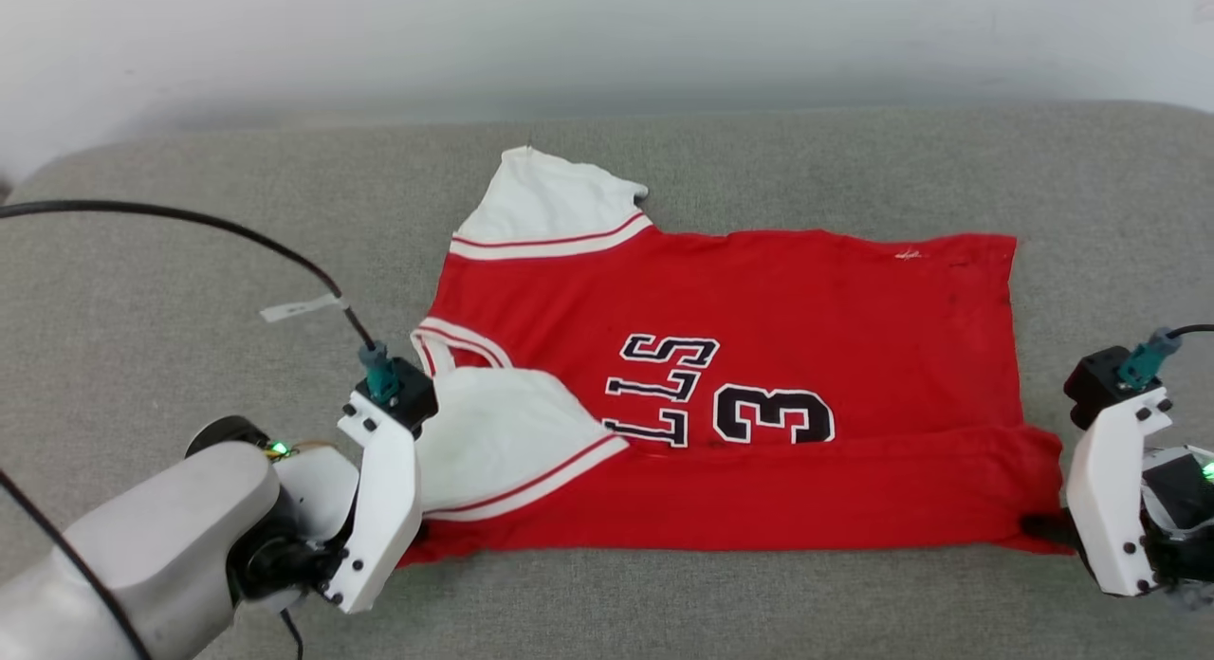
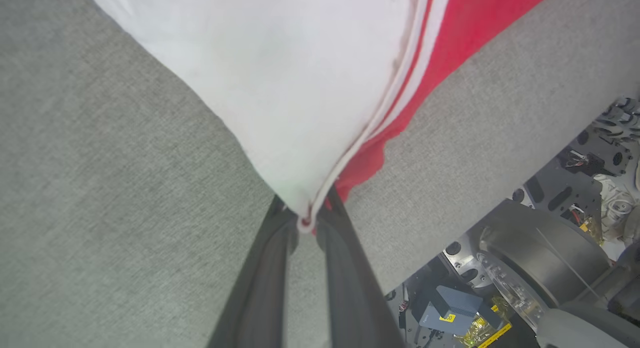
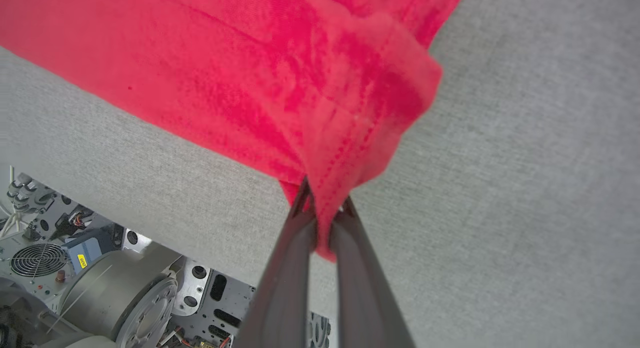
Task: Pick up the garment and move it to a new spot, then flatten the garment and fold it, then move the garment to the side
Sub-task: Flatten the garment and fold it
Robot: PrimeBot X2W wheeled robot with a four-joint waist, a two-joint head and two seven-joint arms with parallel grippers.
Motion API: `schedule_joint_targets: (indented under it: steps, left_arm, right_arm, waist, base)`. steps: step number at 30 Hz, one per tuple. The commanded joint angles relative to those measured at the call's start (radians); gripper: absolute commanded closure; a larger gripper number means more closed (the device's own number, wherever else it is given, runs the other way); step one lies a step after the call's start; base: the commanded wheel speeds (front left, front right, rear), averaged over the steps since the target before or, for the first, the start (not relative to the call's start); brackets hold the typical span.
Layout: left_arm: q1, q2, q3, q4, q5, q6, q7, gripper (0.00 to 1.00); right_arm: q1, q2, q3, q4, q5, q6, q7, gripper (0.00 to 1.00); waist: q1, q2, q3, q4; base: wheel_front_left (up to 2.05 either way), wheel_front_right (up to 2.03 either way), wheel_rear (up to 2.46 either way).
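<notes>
Red jersey (image 1: 759,300) lies spread on the grey table (image 1: 190,281). Wrist views show what white wrist housings (image 1: 379,508) hide overhead: left pincer (image 2: 305,217) clenched on its white sleeve (image 2: 280,88), right pincer (image 3: 324,209) on its hem corner (image 3: 360,138).

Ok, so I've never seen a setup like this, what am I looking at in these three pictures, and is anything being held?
This is a two-armed robot handling a shirt. The wide picture is from a camera on its head, looking down at a red jersey spread on a grey padded surface. The other two are from cameras on its wrists, each looking along that arm's two dark fingers. The left claw is shut on the edge of the white sleeve. The right claw is shut on a red corner of the jersey. Both claws hold it; most of it lies on the surface.
</notes>
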Motion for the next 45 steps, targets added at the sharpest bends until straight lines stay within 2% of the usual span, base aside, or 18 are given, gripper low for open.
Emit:
schedule_joint_targets:
  steps: [1, 9, 12, 17, 22, 23, 24, 25, 31, 35, 39, 45]
  left_arm:
    - [0.023, 0.018, -0.003, -0.017, -0.006, 0.006, 0.0, 1.0]
    - [0.099, 0.082, -0.008, -0.14, -0.042, 0.05, 0.001, 1.0]
    - [0.118, 0.099, -0.015, -0.164, -0.035, 0.065, 0.002, 1.0]
    - [0.14, 0.086, -0.013, -0.163, -0.042, 0.089, -0.017, 1.0]
    - [0.155, 0.054, -0.026, -0.107, -0.032, 0.09, -0.02, 1.0]
    - [0.155, 0.047, -0.023, -0.095, -0.025, 0.094, -0.032, 0.85]
    - [0.15, 0.041, -0.021, -0.086, -0.01, 0.097, -0.05, 0.05]
    - [0.147, 0.04, -0.018, -0.078, -0.008, 0.097, -0.06, 0.0]
    - [0.092, 0.079, 0.017, -0.111, 0.022, 0.084, -0.104, 0.0]
    - [0.046, 0.109, 0.061, -0.137, 0.043, 0.087, -0.149, 0.0]
    - [-0.017, 0.113, 0.108, -0.13, 0.083, 0.099, -0.215, 0.0]
    - [-0.131, 0.084, 0.159, -0.057, 0.154, 0.103, -0.292, 0.0]
  right_arm:
    - [0.02, -0.02, -0.004, -0.018, 0.009, 0.0, -0.004, 1.0]
    - [0.114, -0.117, -0.023, -0.117, 0.04, -0.001, 0.003, 1.0]
    - [0.145, -0.13, -0.036, -0.137, 0.049, -0.001, 0.011, 1.0]
    - [0.166, -0.099, -0.043, -0.138, 0.022, 0.0, 0.001, 1.0]
    - [0.171, -0.05, -0.02, -0.081, -0.031, 0.0, -0.021, 1.0]
    - [0.168, -0.042, -0.019, -0.072, -0.041, 0.0, -0.035, 0.83]
    - [0.166, -0.036, -0.015, -0.069, -0.047, 0.0, -0.049, 0.53]
    - [0.163, -0.028, -0.023, -0.067, -0.044, 0.0, -0.071, 0.0]
    - [0.158, -0.049, -0.076, -0.122, -0.05, 0.0, -0.18, 0.0]
    - [0.15, -0.058, -0.139, -0.193, -0.093, 0.0, -0.322, 0.0]
    - [0.156, -0.021, -0.224, -0.245, -0.139, 0.0, -0.499, 0.0]
    - [0.193, 0.067, -0.363, -0.316, -0.286, 0.0, -0.709, 0.0]
  waist:
    - [0.0, -0.0001, -0.019, -0.004]
    - [0.0, -0.0001, -0.034, 0.0]
    - [0.0, -0.0001, -0.027, -0.003]
    - [0.0, -0.0001, -0.003, -0.009]
    - [0.0, -0.0001, 0.016, -0.011]
    - [0.0, -0.0001, 0.017, -0.009]
    - [0.0, -0.0001, 0.017, -0.008]
    - [0.0, -0.0001, 0.015, -0.007]
    - [0.0, -0.0001, -0.019, -0.001]
    - [0.0, -0.0001, -0.031, 0.0]
    - [0.0, -0.0001, -0.026, -0.013]
    - [0.0, -0.0001, 0.022, -0.044]
  base:
    - [0.0, 0.0, 0.0]
    - [0.0, 0.0, 0.0]
    - [0.0, 0.0, 0.0]
    - [0.0, 0.0, 0.0]
    - [0.0, 0.0, 0.0]
    - [0.0, 0.0, 0.0]
    - [0.0, 0.0, 0.0]
    - [0.0, 0.0, 0.0]
    - [0.0, 0.0, 0.0]
    - [0.0, 0.0, 0.0]
    - [0.0, 0.0, 0.0]
    - [0.0, 0.0, 0.0]
